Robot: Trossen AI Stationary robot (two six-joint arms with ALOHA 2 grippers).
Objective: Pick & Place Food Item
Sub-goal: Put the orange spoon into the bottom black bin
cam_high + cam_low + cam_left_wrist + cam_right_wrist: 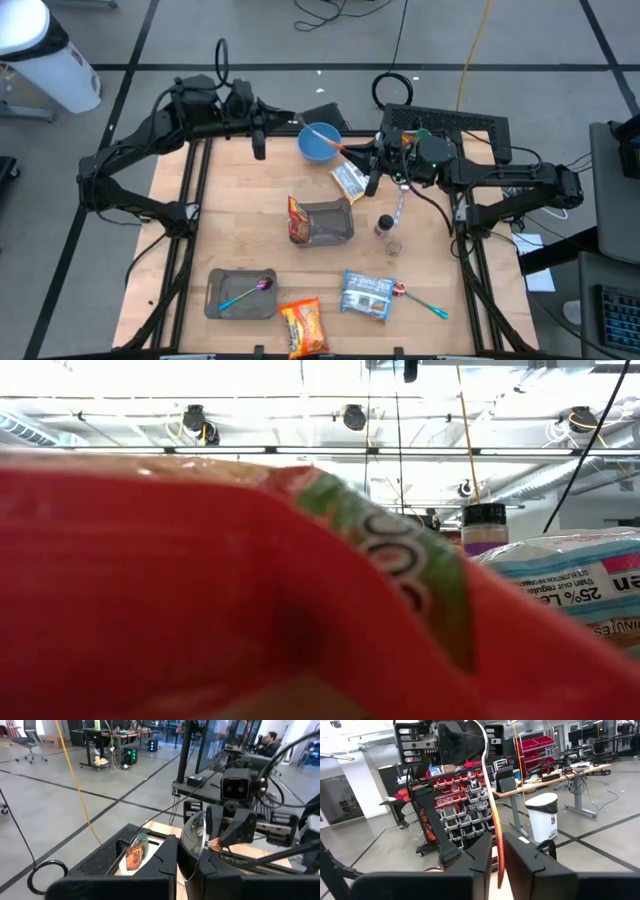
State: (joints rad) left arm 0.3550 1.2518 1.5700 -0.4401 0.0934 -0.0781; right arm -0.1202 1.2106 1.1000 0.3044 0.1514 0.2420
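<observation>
A long spoon with an orange handle and a pale head [340,147] hangs aslant over a blue bowl [320,142] at the table's far middle. My left gripper [298,124] is shut on its pale head end. My right gripper [372,158] is shut on its orange handle end. Both grippers lie level and face each other. Food bags lie on the table: one by the bowl [350,180], a red one [298,220] leaning in a grey tray [330,225], an orange one [303,325] and a blue-white one [367,295]. My left gripper holds the spoon's pale, curved head [192,840] between its two fingers, coming level from the table's left. The head stands on edge in the gap. The spoon is clear of the table, above the bowl. My right gripper pinches the orange handle [498,851] between its two fingers near its free end, coming level from the table's right and lying along it. The handle runs straight out from the fingers toward the left gripper [455,740].
A spice jar [385,225] and a small jar [393,245] stand right of the grey tray. A second grey tray [222,300] at the near left holds a blue spoon [245,293]. Another spoon [420,300] lies near right. The orange bag [200,590] fills much of the low view.
</observation>
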